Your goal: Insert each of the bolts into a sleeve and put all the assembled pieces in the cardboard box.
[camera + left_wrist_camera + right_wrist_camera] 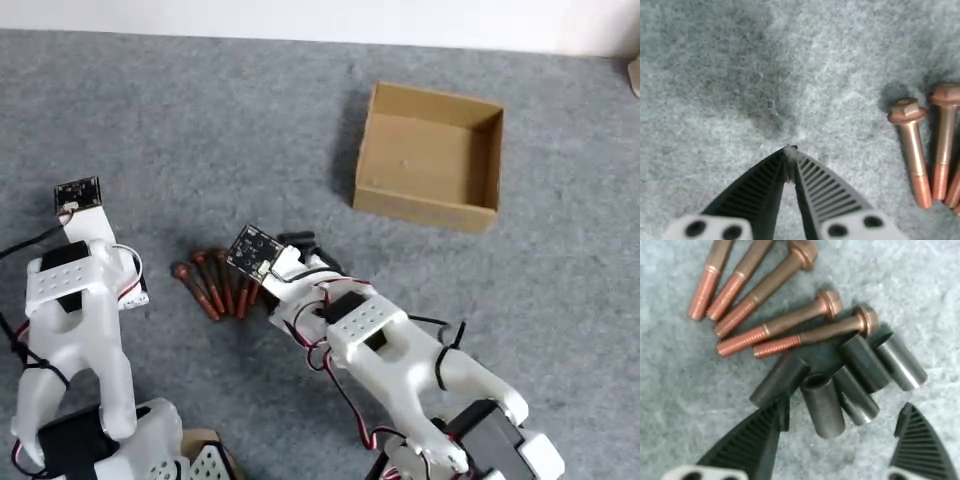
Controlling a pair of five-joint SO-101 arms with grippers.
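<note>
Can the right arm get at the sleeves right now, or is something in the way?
Probably yes. The right gripper hangs open right over the sleeves, with nothing between; the bolts lie just beside them.

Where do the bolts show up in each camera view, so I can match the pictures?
High view: bolts between the two arms.
Left wrist view: bolts off to one side of the shut left gripper.
Right wrist view: bolts just past the sleeves, ahead of the open right gripper.
Shared landmark: the grey mat under them.
</note>
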